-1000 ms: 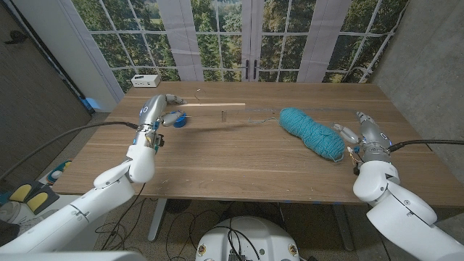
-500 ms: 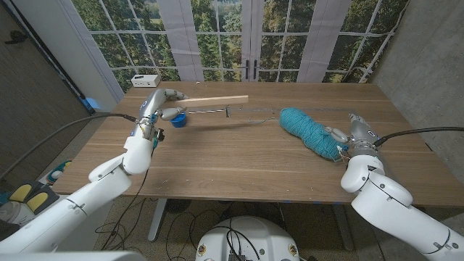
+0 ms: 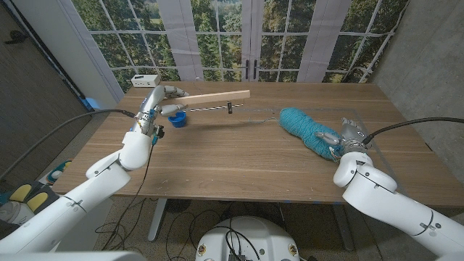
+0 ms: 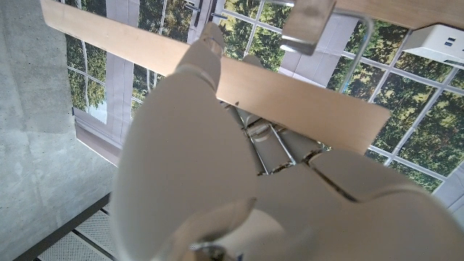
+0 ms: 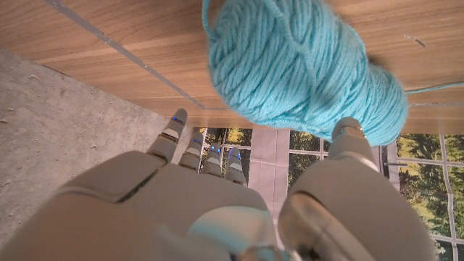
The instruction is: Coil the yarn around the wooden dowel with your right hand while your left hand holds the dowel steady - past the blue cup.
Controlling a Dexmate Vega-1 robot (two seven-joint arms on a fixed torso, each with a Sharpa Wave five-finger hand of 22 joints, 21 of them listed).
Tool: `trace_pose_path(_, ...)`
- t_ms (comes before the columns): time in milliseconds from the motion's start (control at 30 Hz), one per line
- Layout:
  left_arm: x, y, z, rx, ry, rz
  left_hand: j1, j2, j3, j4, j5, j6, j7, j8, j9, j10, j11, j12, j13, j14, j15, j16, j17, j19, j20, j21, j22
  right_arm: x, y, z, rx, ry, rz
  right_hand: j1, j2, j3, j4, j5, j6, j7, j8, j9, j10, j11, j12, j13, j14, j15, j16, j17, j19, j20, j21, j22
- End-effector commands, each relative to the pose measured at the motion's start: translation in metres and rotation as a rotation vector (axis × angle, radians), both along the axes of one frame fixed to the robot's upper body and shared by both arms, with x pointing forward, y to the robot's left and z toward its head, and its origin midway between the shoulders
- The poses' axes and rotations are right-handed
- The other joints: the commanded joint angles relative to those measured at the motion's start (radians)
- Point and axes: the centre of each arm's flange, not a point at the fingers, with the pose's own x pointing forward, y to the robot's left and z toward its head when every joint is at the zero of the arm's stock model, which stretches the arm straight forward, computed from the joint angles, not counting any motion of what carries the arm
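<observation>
My left hand [image 3: 162, 98] grips one end of the flat wooden dowel [image 3: 215, 96] and holds it level above the table's far left, over the blue cup [image 3: 177, 119]. The left wrist view shows the dowel [image 4: 290, 90] crossing in front of that hand's fingers [image 4: 210, 51]. The teal yarn skein [image 3: 309, 130] lies right of centre on the table. My right hand [image 3: 347, 135] is at the skein's near right end, fingers spread and holding nothing. In the right wrist view the thumb of the right hand [image 5: 217, 196] is against the yarn [image 5: 304, 65].
A white box [image 3: 146, 80] sits at the far left corner of the wooden table [image 3: 232, 159]. A thin strand [image 3: 255, 120] trails on the table from the skein toward the dowel. Windows stand behind the table.
The left hand still holds the dowel off the table and has barely moved. The right hand has moved left, up to the skein's end.
</observation>
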Motion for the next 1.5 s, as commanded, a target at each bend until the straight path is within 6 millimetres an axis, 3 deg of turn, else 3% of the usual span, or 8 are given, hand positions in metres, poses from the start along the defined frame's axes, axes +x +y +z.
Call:
trace_pose_path(33, -0.003, 0.004, -0.004, -0.033, 0.008, -0.021, 0.084, 0.078, 0.002, 0.006, 0.004, 0.07, 0.062, -0.005, 0.001, 0.004, 0.008, -0.002, 0.005, 0.019, -0.059, -0.005, 0.004, -0.006, -0.102, 0.009, 0.0, 0.013, 0.006, 0.001, -0.057, 0.085, 0.017, 0.014, -0.014, -0.011, 0.0, 0.014, -0.036, -0.021, -0.004, 0.002, -0.027, -0.019, -0.002, 0.004, -0.025, -0.008, -0.002, 0.002, -0.011, -0.005, -0.002, 0.003)
trace_pose_path(833, -0.005, 0.008, -0.011, -0.045, 0.01, -0.016, 0.088, 0.081, -0.002, 0.01, 0.003, 0.073, 0.061, -0.019, 0.004, 0.006, 0.008, -0.014, 0.014, 0.025, -0.059, -0.012, 0.014, -0.014, -0.102, 0.028, -0.008, 0.041, 0.021, 0.011, -0.155, 0.334, -0.045, 0.048, -0.022, -0.031, 0.003, 0.031, -0.039, -0.022, 0.01, 0.003, -0.017, -0.018, 0.013, 0.006, -0.03, -0.02, 0.008, 0.004, 0.001, -0.024, 0.007, 0.004)
trace_pose_path(900, -0.006, 0.009, -0.012, -0.055, 0.002, -0.018, 0.089, 0.081, -0.002, 0.01, 0.003, 0.074, 0.059, -0.019, 0.004, 0.007, 0.006, -0.015, 0.014, 0.024, -0.059, -0.013, 0.015, -0.015, -0.101, 0.029, -0.008, 0.041, 0.022, 0.012, -0.168, 0.32, -0.054, 0.079, -0.005, -0.029, 0.003, 0.043, -0.036, -0.018, 0.016, 0.003, 0.011, -0.033, 0.025, 0.007, 0.008, -0.036, 0.026, 0.005, 0.039, -0.035, 0.021, 0.004)
trace_pose_path(1000, -0.005, 0.009, -0.012, -0.046, 0.015, -0.014, 0.089, 0.081, -0.003, 0.01, 0.002, 0.074, 0.059, -0.021, 0.004, 0.006, 0.005, -0.016, 0.015, 0.026, -0.061, -0.014, 0.016, -0.015, -0.101, 0.032, -0.009, 0.039, 0.024, 0.013, -0.182, 0.266, -0.071, 0.177, 0.057, -0.023, 0.011, 0.074, 0.077, 0.01, 0.055, 0.003, 0.192, -0.051, 0.078, 0.011, 0.261, -0.138, 0.128, 0.026, 0.199, -0.086, 0.074, 0.008)
trace_pose_path(1133, -0.004, 0.009, -0.014, -0.051, 0.013, -0.016, 0.089, 0.082, -0.003, 0.011, 0.002, 0.07, 0.058, -0.025, 0.005, 0.008, 0.006, -0.017, 0.018, 0.028, -0.061, -0.015, 0.017, -0.016, -0.101, 0.035, -0.01, 0.038, 0.027, 0.014, -0.194, 0.19, -0.068, 0.264, 0.164, -0.025, 0.028, 0.087, 0.496, 0.008, 0.166, 0.003, 0.559, -0.038, 0.201, 0.027, 0.581, -0.212, 0.285, 0.089, 0.365, -0.125, 0.137, 0.015)
trace_pose_path(1233, -0.004, 0.009, -0.014, -0.044, 0.013, -0.007, 0.088, 0.083, -0.004, 0.012, 0.001, 0.07, 0.056, -0.026, 0.005, 0.006, 0.009, -0.02, 0.019, 0.026, -0.061, -0.017, 0.018, -0.017, -0.102, 0.037, -0.01, 0.037, 0.029, 0.015, -0.225, 0.135, -0.072, 0.392, 0.261, -0.005, 0.006, 0.065, 0.773, -0.01, 0.216, 0.001, 0.804, -0.046, 0.317, 0.055, 0.81, -0.243, 0.445, 0.199, 0.438, -0.154, 0.181, 0.023)
trace_pose_path(1333, -0.004, 0.009, -0.015, -0.05, 0.016, -0.012, 0.088, 0.083, -0.004, 0.013, 0.0, 0.07, 0.055, -0.028, 0.006, 0.006, 0.008, -0.021, 0.02, 0.028, -0.061, -0.018, 0.019, -0.018, -0.102, 0.039, -0.011, 0.034, 0.03, 0.015, -0.247, 0.082, -0.077, 0.48, 0.31, 0.012, 0.005, 0.033, 0.94, 0.007, 0.239, 0.005, 0.977, -0.025, 0.407, 0.092, 0.894, -0.25, 0.56, 0.315, 0.466, -0.158, 0.219, 0.039)
trace_pose_path(1500, -0.004, 0.009, -0.014, -0.048, 0.017, -0.013, 0.089, 0.084, -0.004, 0.013, 0.0, 0.069, 0.055, -0.031, 0.007, 0.008, 0.007, -0.024, 0.021, 0.026, -0.059, -0.021, 0.021, -0.019, -0.102, 0.042, -0.012, 0.03, 0.034, 0.015, -0.302, -0.016, -0.113, 0.52, 0.304, 0.013, 0.003, 0.02, 0.983, 0.008, 0.239, 0.011, 1.023, -0.016, 0.44, 0.118, 0.908, -0.25, 0.608, 0.376, 0.452, -0.189, 0.236, 0.057)
